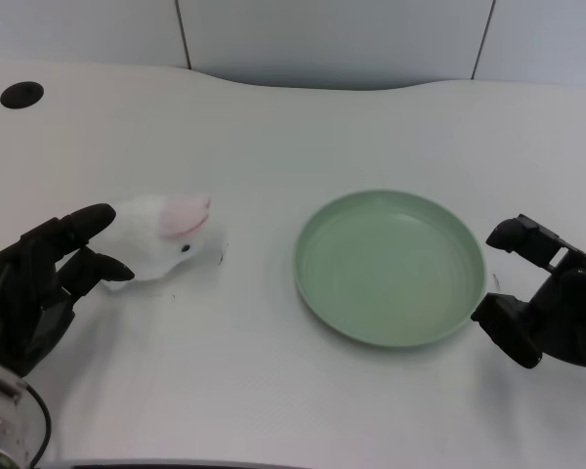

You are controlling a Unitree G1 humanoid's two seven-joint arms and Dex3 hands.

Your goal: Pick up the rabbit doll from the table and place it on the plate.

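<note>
Rabbit doll lies on white table, left of green plate, well apart. Left hand open, fingertips at doll's rear, gripping nothing. Plush: likely light, soft, compressible; best taken around the body, not the pink ear
</note>
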